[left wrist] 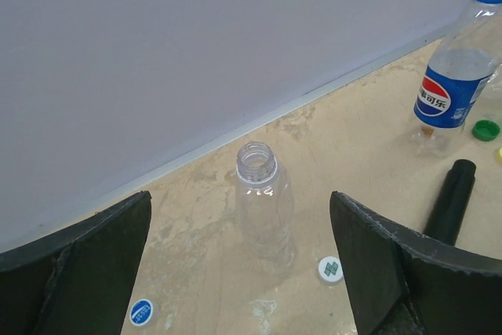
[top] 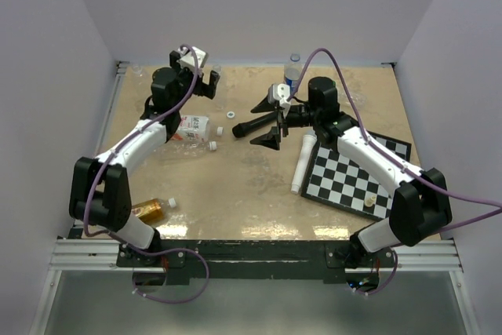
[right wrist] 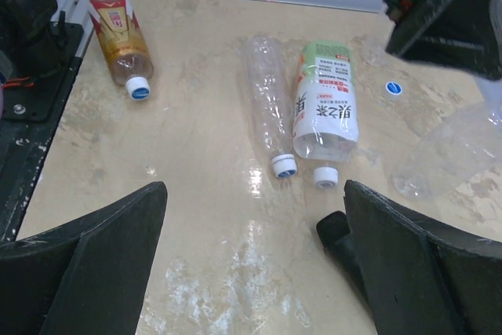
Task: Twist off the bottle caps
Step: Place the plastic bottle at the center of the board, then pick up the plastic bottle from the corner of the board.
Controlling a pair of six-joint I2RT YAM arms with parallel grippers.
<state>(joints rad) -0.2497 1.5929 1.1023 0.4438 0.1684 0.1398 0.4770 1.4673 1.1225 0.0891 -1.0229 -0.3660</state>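
At the far left of the surface (top: 251,190), the left gripper (top: 195,84) stands wide and empty, its jaws held high, short of an upright clear bottle (left wrist: 263,209) with a bare, uncapped neck. Two loose caps lie near its base: a white cap (left wrist: 330,269) with a green mark and a blue cap (left wrist: 141,312) whose white print is unreadable. Further right stands a Pepsi bottle (left wrist: 451,92) with a blue logo label bearing Chinese characters. A green cap (left wrist: 486,129) lies just beside it.

The right gripper (top: 271,123) is also wide and empty, near mid-surface. Ahead of it, three capped bottles lie on their sides:
- an amber bottle (right wrist: 118,41) with a red-yellow label, text illegible;
- an unlabelled clear bottle (right wrist: 267,100);
- a green-and-white labelled bottle (right wrist: 325,107) printed in Chinese.
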